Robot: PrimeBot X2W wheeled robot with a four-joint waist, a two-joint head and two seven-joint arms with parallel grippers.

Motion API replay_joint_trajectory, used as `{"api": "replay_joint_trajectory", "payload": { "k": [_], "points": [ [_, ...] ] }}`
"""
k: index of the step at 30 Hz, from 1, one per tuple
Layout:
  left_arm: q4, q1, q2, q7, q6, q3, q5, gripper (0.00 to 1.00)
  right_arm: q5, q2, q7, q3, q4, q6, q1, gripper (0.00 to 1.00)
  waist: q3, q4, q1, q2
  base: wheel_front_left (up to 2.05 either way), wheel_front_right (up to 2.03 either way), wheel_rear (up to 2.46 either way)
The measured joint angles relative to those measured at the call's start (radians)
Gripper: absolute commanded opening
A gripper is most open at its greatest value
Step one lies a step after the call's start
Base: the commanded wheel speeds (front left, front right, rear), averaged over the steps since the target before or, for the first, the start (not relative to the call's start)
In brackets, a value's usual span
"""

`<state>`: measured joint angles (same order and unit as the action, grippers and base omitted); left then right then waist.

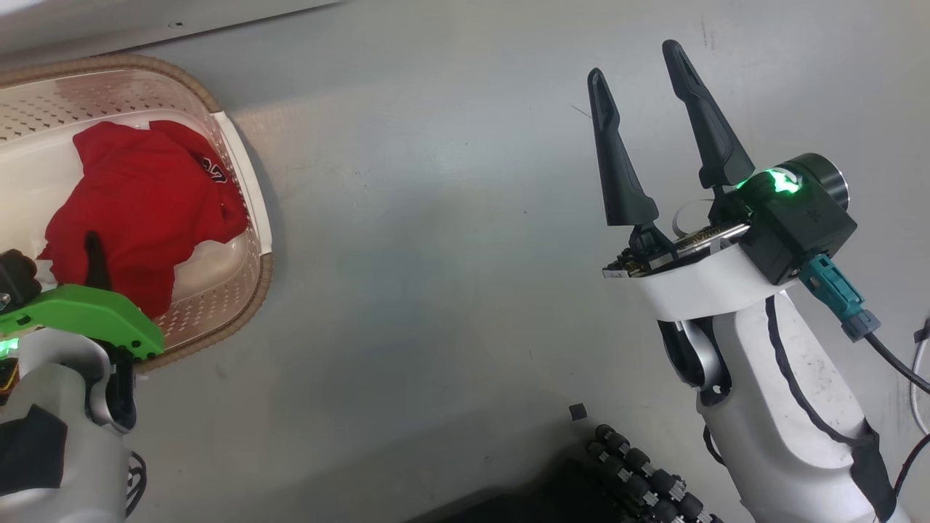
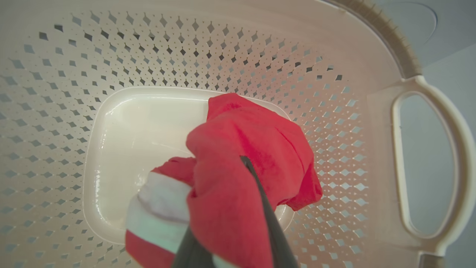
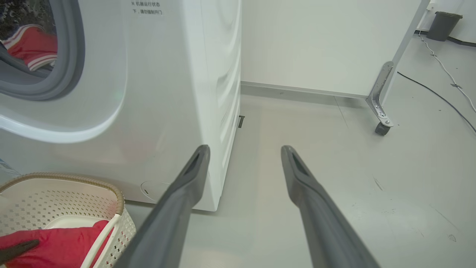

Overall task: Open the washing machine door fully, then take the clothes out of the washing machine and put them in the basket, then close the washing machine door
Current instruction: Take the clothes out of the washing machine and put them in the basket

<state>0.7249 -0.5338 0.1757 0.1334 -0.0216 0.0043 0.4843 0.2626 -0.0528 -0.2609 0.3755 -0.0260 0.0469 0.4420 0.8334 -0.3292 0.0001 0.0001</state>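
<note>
**Left pincer** (image 2: 240, 165): pressed together, pinching the clothes (image 2: 238, 141), a red garment with white trim, held within the walls of the basket (image 2: 223, 56), over its cream bottom.

**Right pincer** (image 3: 244, 149): fingers spread wide, holding nothing, above the grey floor (image 3: 316, 123).

**Basket:** on the floor, just beside the front of the washing machine (image 3: 156, 93).

**Washing machine:** white, with a grey rubber ring (image 3: 70, 56). A second red garment (image 3: 33, 46) with white stripes lies inside the drum.

**Beyond:** a castor (image 3: 381, 128) and a dark bin (image 3: 442, 24) by the wall.
</note>
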Motion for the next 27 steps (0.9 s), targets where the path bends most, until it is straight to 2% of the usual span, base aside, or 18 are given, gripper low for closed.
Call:
{"api": "replay_joint_trajectory", "payload": {
  "k": [1, 2, 3, 4, 10, 16, 22, 27],
  "points": [
    [0.016, -0.008, -0.001, -0.001, 0.005, 0.000, 0.004, 0.00, 0.000, 0.000, 0.000, 0.000, 0.004, 0.000, 0.004, 1.00, -0.003, 0.001, 0.0000, 0.0000, 0.00, 0.00, 0.00],
    [0.027, -0.012, -0.001, -0.007, 0.009, -0.002, 0.007, 0.18, 0.000, 0.000, 0.000, 0.002, 0.009, 0.000, 0.005, 1.00, -0.006, 0.002, 0.0000, 0.0000, 0.00, 0.00, 0.00],
    [0.039, -0.016, -0.001, -0.007, 0.011, -0.002, 0.009, 0.51, 0.000, 0.000, 0.000, 0.006, 0.015, 0.000, 0.006, 1.00, -0.010, 0.003, 0.0000, 0.0000, 0.00, 0.00, 0.00],
    [0.050, -0.020, -0.003, -0.008, 0.011, -0.002, 0.010, 1.00, 0.000, 0.000, 0.000, 0.012, 0.021, 0.000, 0.007, 1.00, -0.015, 0.005, 0.0000, 0.0000, 0.00, 0.00, 0.00],
    [0.114, -0.030, -0.041, -0.016, 0.044, -0.004, 0.044, 1.00, 0.000, 0.002, 0.000, 0.013, 0.046, 0.000, 0.016, 1.00, -0.054, 0.015, 0.0000, 0.0000, 0.00, 0.00, 0.00],
    [0.146, -0.029, -0.041, 0.034, 0.082, -0.047, 0.014, 1.00, -0.002, 0.002, 0.000, 0.012, 0.086, -0.001, 0.019, 1.00, -0.108, 0.030, 0.0000, 0.0000, 0.00, 0.00, 0.00],
    [0.141, -0.014, -0.064, 0.095, 0.104, -0.095, -0.030, 1.00, -0.021, 0.001, 0.000, -0.029, 0.138, -0.001, -0.006, 1.00, -0.179, 0.051, 0.0000, 0.0000, 0.00, 0.00, 0.00],
    [0.074, 0.004, -0.094, 0.125, 0.116, -0.106, -0.040, 1.00, -0.026, -0.012, 0.000, -0.051, 0.167, -0.005, -0.038, 1.00, -0.243, 0.080, 0.0000, 0.0000, 0.00, 0.00, 0.00]
  ]
}}
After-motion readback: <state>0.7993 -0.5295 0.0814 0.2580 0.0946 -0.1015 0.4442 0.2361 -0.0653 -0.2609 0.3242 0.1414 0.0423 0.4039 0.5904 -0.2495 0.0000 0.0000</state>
